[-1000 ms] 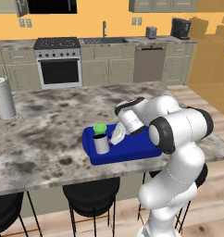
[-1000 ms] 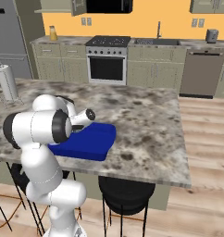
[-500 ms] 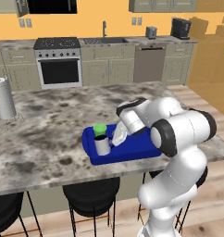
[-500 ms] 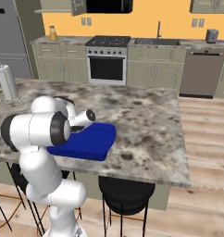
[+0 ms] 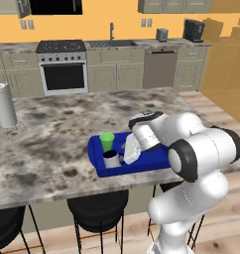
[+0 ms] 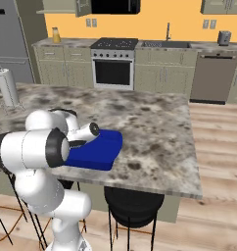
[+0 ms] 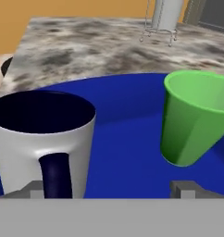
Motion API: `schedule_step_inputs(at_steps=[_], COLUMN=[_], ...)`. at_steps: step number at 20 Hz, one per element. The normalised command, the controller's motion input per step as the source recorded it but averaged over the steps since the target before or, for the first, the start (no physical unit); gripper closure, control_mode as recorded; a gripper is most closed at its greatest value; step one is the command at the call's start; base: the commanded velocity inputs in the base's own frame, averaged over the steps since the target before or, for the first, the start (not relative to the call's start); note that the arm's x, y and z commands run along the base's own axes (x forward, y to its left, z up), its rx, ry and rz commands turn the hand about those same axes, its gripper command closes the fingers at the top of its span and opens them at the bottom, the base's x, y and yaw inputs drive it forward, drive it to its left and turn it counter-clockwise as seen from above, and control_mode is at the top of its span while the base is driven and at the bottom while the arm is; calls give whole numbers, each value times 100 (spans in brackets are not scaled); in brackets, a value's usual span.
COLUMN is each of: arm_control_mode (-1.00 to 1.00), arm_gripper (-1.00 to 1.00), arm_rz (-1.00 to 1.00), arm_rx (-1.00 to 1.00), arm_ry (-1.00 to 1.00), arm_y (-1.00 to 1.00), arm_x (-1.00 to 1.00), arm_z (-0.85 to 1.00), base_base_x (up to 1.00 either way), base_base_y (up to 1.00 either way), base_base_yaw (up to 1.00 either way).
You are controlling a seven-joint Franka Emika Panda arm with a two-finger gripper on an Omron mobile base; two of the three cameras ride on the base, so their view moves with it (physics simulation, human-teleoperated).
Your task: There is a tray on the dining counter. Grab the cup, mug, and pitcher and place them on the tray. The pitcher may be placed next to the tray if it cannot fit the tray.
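1. The gripper [image 7: 111, 189] has its jaws spread wide with the mug's dark handle between them; its two grey fingertips [image 7: 182, 189] poke up at the bottom of the hand view, one lower left, one lower right. In the left base view the gripper [image 5: 123, 157] sits at centre frame, low over the tray.
2. The mug [image 7: 42, 139] fills the lower left of the hand view, upright, its dark handle facing the camera and standing just beside the left fingertip; whether they touch cannot be told. In the left base view the mug [image 5: 111, 159] is just left of the gripper.
3. The cup [image 7: 195, 116] stands upright at the right of the hand view, above the right fingertip and apart from it. In the left base view the cup [image 5: 107, 141] is just above the mug.
4. Between mug and cup, bare blue floor of the tray [image 7: 125, 139] runs up the middle of the hand view, an open lane ahead of the jaws.
5. The tray [image 5: 99, 167] lies at centre of the left base view, its lower rim near the front edge of the dining counter [image 5: 52, 149]. In the right base view the tray [image 6: 98, 149] shows at left centre, partly behind the arm.
6. Wide bare marble stretches left and above the tray; a paper towel roll [image 5: 4, 105] stands far off at the left edge.
7. Black stools [image 5: 98, 211] sit below the counter's front edge.
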Motion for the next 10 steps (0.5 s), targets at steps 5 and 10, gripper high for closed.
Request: schedule_step_inputs(at_steps=[5, 10], arm_control_mode=[-100, -100], arm_gripper=[-100, -100], arm_rz=[6, 10], arm_rx=[0, 0], arm_ry=[0, 4], arm_y=[0, 0], arm_x=[-13, 0], arm_z=[10, 21], base_base_x=[0, 0], base_base_y=[0, 0], base_base_yaw=[0, 0])
